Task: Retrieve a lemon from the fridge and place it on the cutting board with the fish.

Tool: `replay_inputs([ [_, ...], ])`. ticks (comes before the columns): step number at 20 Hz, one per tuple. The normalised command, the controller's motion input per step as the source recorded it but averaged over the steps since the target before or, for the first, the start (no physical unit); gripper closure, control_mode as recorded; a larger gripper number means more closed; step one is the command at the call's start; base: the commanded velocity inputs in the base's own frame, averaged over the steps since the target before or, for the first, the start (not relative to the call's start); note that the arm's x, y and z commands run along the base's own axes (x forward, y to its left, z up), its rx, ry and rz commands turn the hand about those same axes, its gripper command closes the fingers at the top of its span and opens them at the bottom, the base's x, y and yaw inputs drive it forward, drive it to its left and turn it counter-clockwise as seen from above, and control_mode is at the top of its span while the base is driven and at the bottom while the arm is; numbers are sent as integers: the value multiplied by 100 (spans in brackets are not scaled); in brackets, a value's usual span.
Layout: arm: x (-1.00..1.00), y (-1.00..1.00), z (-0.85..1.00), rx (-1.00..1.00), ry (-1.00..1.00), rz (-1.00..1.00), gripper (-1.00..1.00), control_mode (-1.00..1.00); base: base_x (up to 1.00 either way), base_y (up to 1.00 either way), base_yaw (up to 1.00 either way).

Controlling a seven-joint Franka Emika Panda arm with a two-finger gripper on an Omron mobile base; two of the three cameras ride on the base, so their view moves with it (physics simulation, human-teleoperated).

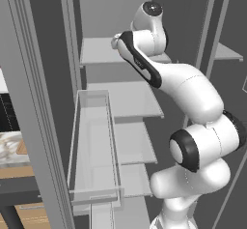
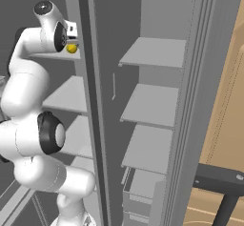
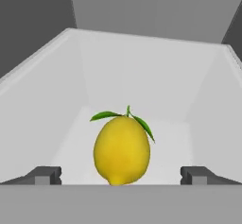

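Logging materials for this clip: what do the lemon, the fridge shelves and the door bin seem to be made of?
The lemon: fruit with smooth, matte yellow skin and two green leaves at the stem; the rendering shows no pores. The fridge shelves: flat, pale grey, see-through, possibly plastic or glass; nothing settles which. The door bin: clear plastic or glass, since the door shows through its walls.

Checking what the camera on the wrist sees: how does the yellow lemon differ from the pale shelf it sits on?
The bright yellow lemon is rounded and stands upright, with green leaves at its top; the pale grey fridge shelf is flat, bare and far broader. The lemon is saturated in colour, the shelf nearly colourless. Both lie ahead of the open hand, with the lemon centred between its fingertips.
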Motion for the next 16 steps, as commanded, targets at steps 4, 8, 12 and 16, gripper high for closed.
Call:
replay_inputs([
  [4,23,0,-11,0,0,0,-100,-100,0,0,0],
  [8,1,0,-8,0,0,0,-100,-100,0,0,0],
  [12,19,0,-16,0,0,0,-100,-100,0,0,0],
  [16,33,0,-18,0,0,0,-100,-100,0,0,0],
])
